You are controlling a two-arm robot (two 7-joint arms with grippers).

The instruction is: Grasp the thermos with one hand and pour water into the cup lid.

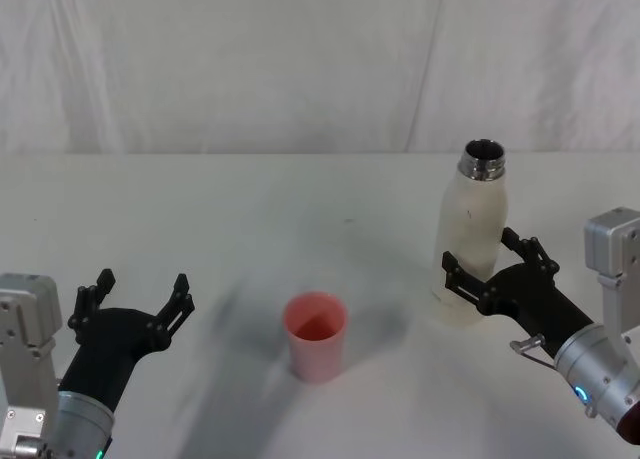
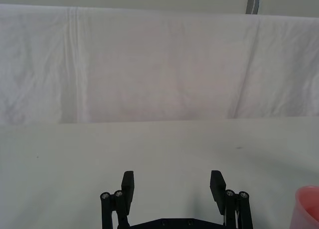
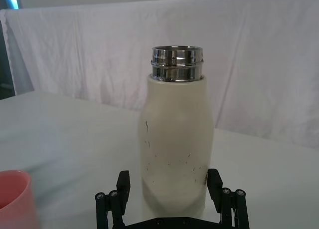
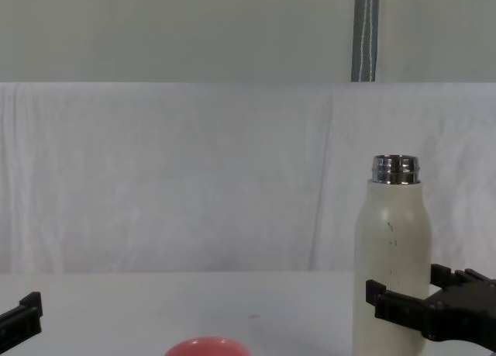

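The thermos (image 1: 470, 241) stood upright between the right gripper's (image 1: 489, 269) wide-spread fingers (image 3: 123, 181), not yet clamped. The cup lid (image 1: 316, 335) sat between the two grippers. The left gripper (image 1: 140, 301) hovered with fingers wide, holding nothing.

The left claw (image 1: 140, 299) and right claw (image 1: 490, 264) are matte black, each with two jointed fingers of linked bars pinned by small silver screws. Behind each sits a ribbed silver-grey wrist cylinder with a small glowing green-blue light, and a boxy pale grey housing beside it.
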